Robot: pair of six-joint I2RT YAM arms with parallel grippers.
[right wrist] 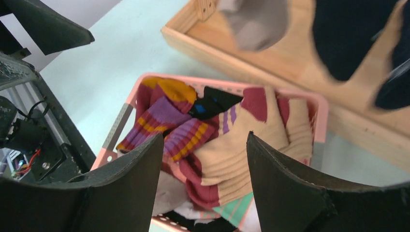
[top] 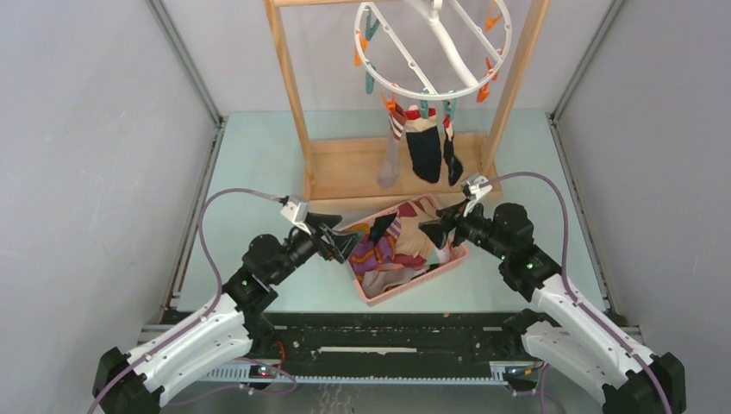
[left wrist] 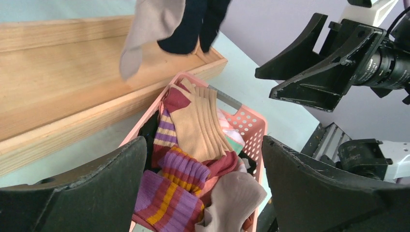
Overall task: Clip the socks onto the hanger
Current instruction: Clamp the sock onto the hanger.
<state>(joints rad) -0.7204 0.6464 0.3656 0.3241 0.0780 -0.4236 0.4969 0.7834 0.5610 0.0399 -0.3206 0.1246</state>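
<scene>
You have the left gripper (top: 346, 246) and right gripper (top: 430, 233) flanking the pink basket (top: 409, 286) of socks (top: 384, 247), both jaws spread wide, holding nothing.

Grey walls (top: 86, 129) enclose a pale green table (top: 259, 164) bearing a wooden rack (top: 290, 86).

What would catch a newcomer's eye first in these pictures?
Probably the pink basket in the middle of the table, heaped with colourful striped socks. The left gripper and right gripper stand open on either side of it. Next comes the white ring hanger, up in the wooden rack at the back, with a few clipped socks dangling from its near rim.
</scene>
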